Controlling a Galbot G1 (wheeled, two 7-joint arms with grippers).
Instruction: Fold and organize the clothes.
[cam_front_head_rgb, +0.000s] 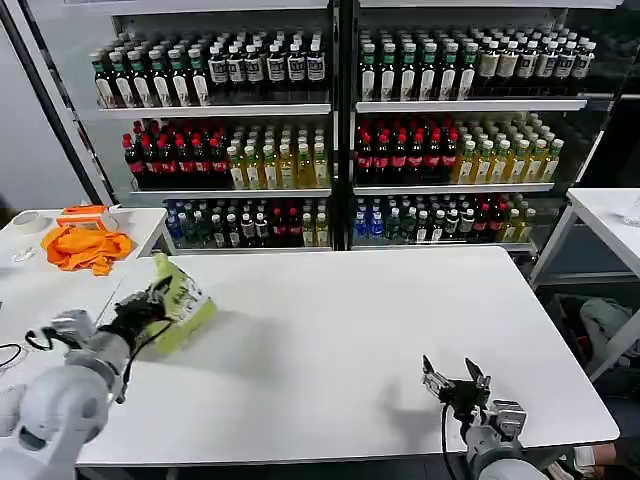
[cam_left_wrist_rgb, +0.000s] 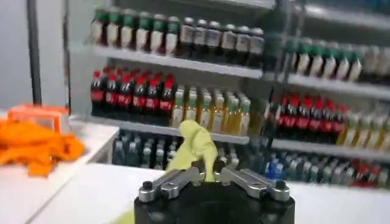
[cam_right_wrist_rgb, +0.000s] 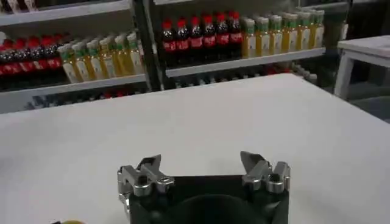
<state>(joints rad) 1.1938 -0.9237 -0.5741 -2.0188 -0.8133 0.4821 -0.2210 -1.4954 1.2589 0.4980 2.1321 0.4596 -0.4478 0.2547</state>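
One lime T-shirt (cam_front_head_rgb: 180, 305), folded into a rectangle, is hanging pinched in the closed left tool (cam_front_head_rgb: 150, 303) above the desk's (cam_front_head_rgb: 350, 330) left edge, while the right tool (cam_front_head_rgb: 457, 383) is waiting spread and empty, well apart.

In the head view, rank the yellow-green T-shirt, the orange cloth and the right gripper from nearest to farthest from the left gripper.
1. T-shirt: clamped in the left gripper, table's left edge.
2. Orange cloth: on the side table, beyond and to the left.
3. Right gripper: open, over the near right of the table.
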